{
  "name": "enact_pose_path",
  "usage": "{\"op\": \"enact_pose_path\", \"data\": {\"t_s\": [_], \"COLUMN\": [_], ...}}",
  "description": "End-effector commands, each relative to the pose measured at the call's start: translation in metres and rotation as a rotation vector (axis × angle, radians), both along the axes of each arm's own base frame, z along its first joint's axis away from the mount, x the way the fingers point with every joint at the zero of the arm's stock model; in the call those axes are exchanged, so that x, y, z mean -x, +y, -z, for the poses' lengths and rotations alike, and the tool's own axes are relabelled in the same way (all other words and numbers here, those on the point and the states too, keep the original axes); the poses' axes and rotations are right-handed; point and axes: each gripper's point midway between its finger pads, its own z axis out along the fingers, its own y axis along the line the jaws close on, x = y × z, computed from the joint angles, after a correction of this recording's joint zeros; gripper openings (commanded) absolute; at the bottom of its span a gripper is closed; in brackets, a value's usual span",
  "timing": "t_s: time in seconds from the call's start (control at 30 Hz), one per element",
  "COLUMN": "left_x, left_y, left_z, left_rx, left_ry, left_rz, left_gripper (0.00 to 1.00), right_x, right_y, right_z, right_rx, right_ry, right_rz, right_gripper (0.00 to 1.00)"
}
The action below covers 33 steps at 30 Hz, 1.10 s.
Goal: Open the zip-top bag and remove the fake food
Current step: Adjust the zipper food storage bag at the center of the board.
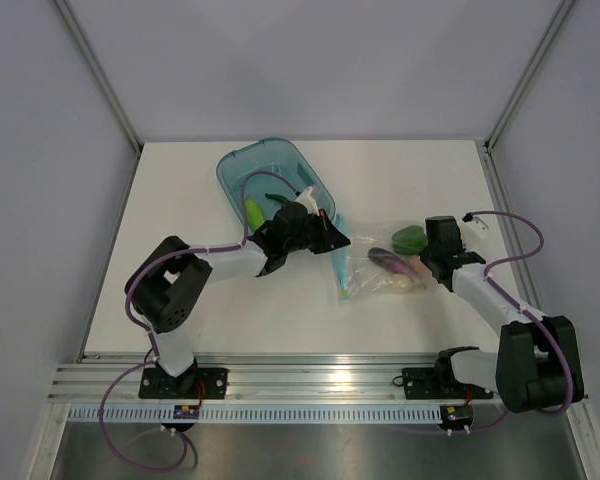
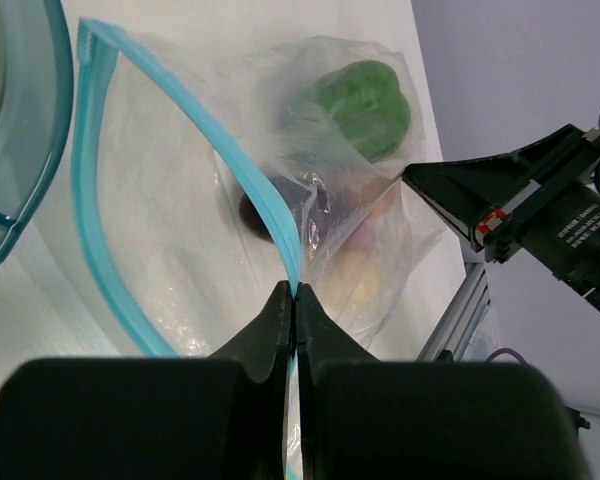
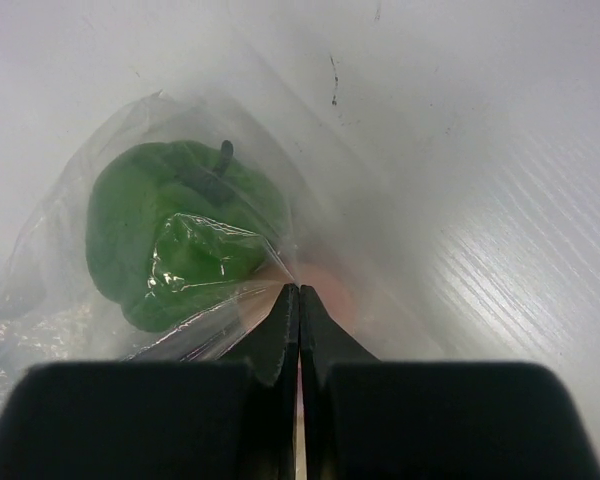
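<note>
Here one zip-top bag [image 1: 363, 268] lies sideways on the desk [image 1: 230, 320], zip strip [image 2: 230, 150] toward the left gripper [image 2: 293, 291], which pinches it tight. The right gripper [image 3: 298, 290] pinches the bag's other end. Inside sit one green pepper [image 3: 180, 240] and one eggplant [image 1: 388, 260].

Clear zip-top bag [image 2: 180, 240], teal strip [image 2: 230, 152] parted (mouth gaping), holds fake food [image 1: 405, 283]: green pepper [image 3: 180, 245], purple eggplant [image 1: 386, 260].

White table [image 1: 180, 200], a few faint scuffs. Two things on it. Translucent teal tub [image 1: 255, 165] at 11 o'clock from centre, near the far edge. Clear zip-top bag [image 1: 365, 235] at 3 o'clock, zip strip on its 9 o'clock side, fake food [image 1: 410, 237] bunched at the opposite end. Tub and bag sit just beside each other; can't tell if they touch.
</note>
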Motion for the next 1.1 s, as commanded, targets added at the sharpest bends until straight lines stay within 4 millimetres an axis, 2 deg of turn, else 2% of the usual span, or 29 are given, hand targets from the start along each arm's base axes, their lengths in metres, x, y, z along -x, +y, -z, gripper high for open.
{"op": "enact_pose_path", "data": {"t_s": [0.0,0.07,0.17,0.23,0.27,0.33,0.37,0.43,0.47,0.57,0.6,0.63,0.67,0.7,0.73,0.8,0.9,1.0,1.03,1.07], "left_x": [-0.010,-0.008,-0.003,0.000,0.001,0.004,0.005,0.006,0.006,0.006,0.007,0.004,0.003,0.001,0.001,0.001,-0.003,0.002,0.008,0.007], "left_y": [0.003,0.001,-0.004,-0.006,-0.007,-0.007,-0.007,-0.006,-0.005,-0.001,0.002,0.006,0.011,0.020,0.027,0.041,0.058,0.076,0.088,0.093], "left_z": [-0.041,-0.043,-0.052,-0.056,-0.055,-0.058,-0.059,-0.062,-0.062,-0.066,-0.062,-0.063,-0.070,-0.064,-0.072,-0.068,-0.077,-0.072,-0.051,-0.052], "left_rx": [0.096,0.106,0.126,0.123,0.115,0.100,0.089,0.077,0.068,0.049,0.032,0.018,0.016,-0.011,-0.011,-0.050,-0.101,-0.188,-0.233,-0.216], "left_ry": [-0.082,-0.082,-0.094,-0.108,-0.114,-0.124,-0.133,-0.149,-0.156,-0.173,-0.167,-0.176,-0.195,-0.196,-0.213,-0.207,-0.280,-0.341,-0.332,-0.347], "left_rz": [-0.026,-0.011,0.017,0.026,0.026,0.028,0.028,0.019,0.016,0.005,-0.001,-0.029,-0.047,-0.088,-0.112,-0.162,-0.213,-0.200,-0.209,-0.235], "left_gripper": [0.00,0.00,0.01,0.10,0.25,0.38,0.46,0.55,0.67,0.83,0.93,0.99,0.99,0.99,0.99,0.99,0.99,0.99,0.99,0.99], "right_x": [-0.002,-0.001,-0.001,-0.004,-0.004,-0.003,-0.002,-0.001,0.000,-0.001,-0.001,-0.001,-0.001,-0.001,-0.001,-0.001,-0.001,0.000,0.000,0.000], "right_y": [-0.020,-0.022,-0.022,-0.019,-0.019,-0.019,-0.020,-0.021,-0.021,-0.021,-0.021,-0.021,-0.021,-0.021,-0.020,-0.020,-0.020,-0.021,-0.020,-0.020], "right_z": [-0.018,-0.018,-0.021,-0.025,-0.030,-0.033,-0.034,-0.038,-0.038,-0.040,-0.040,-0.040,-0.040,-0.040,-0.040,-0.042,-0.045,-0.046,-0.047,-0.047], "right_rx": [0.049,0.054,0.065,0.063,0.064,0.069,0.072,0.071,0.072,0.072,0.074,0.074,0.073,0.073,0.073,0.071,0.068,0.066,0.065,0.064], "right_ry": [-0.047,-0.044,-0.037,-0.058,-0.075,-0.094,-0.102,-0.120,-0.121,-0.125,-0.122,-0.119,-0.120,-0.120,-0.120,-0.127,-0.138,-0.147,-0.150,-0.151], "right_rz": [0.094,0.100,0.088,0.060,0.055,0.049,0.049,0.052,0.051,0.049,0.049,0.049,0.048,0.048,0.046,0.046,0.045,0.047,0.046,0.045], "right_gripper": [0.00,0.04,0.29,0.48,0.52,0.58,0.59,0.60,0.60,0.61,0.61,0.61,0.62,0.62,0.62,0.63,0.64,0.66,0.66,0.66]}}
